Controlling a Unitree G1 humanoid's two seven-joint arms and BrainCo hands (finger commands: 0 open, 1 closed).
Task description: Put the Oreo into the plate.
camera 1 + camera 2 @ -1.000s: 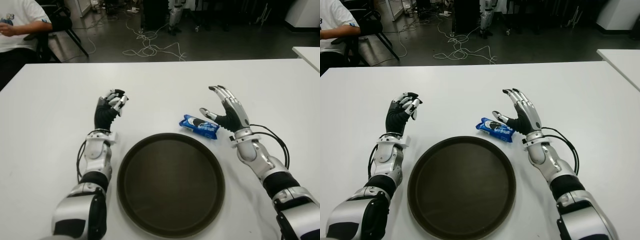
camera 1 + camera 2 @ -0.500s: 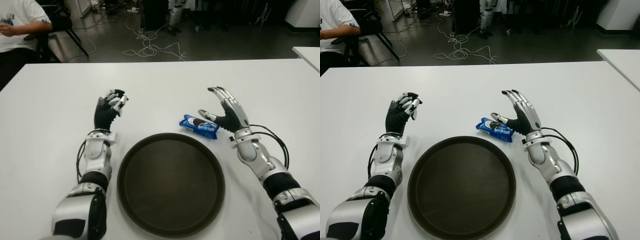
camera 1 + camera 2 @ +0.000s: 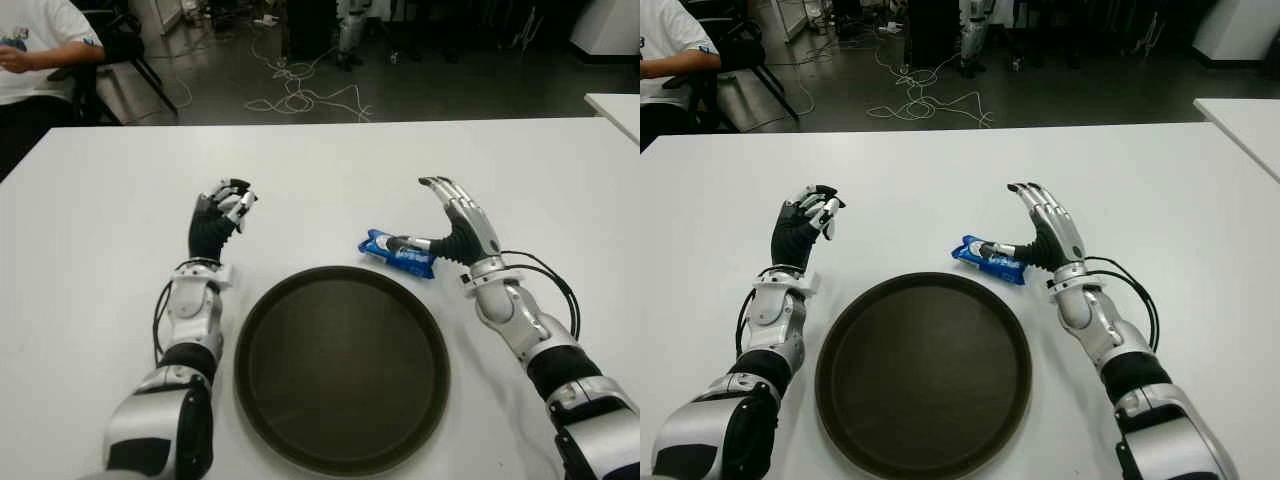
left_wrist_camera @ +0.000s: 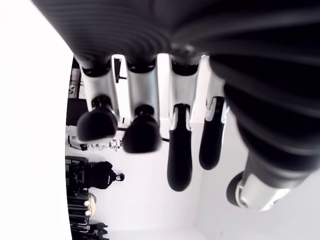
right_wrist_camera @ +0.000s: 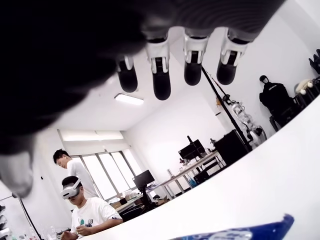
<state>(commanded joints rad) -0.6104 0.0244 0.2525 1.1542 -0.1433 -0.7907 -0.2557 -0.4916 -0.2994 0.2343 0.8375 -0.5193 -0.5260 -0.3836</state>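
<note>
Moved: right hand point(image 3: 455, 228) had brought its thumb onto the Oreo point(image 3: 398, 251).
Right fingers point(image 3: 440, 187): spread wide, not clasping.
Oreo: on the table point(image 3: 100, 200), just beyond the plate point(image 3: 340, 365).
Left hand point(image 3: 222, 210): curled, empty, left of plate.

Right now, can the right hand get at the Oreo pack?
Probably yes. The right hand is open beside the Oreo pack, its thumb already at the pack, and nothing lies between them. The plate sits just in front.
</note>
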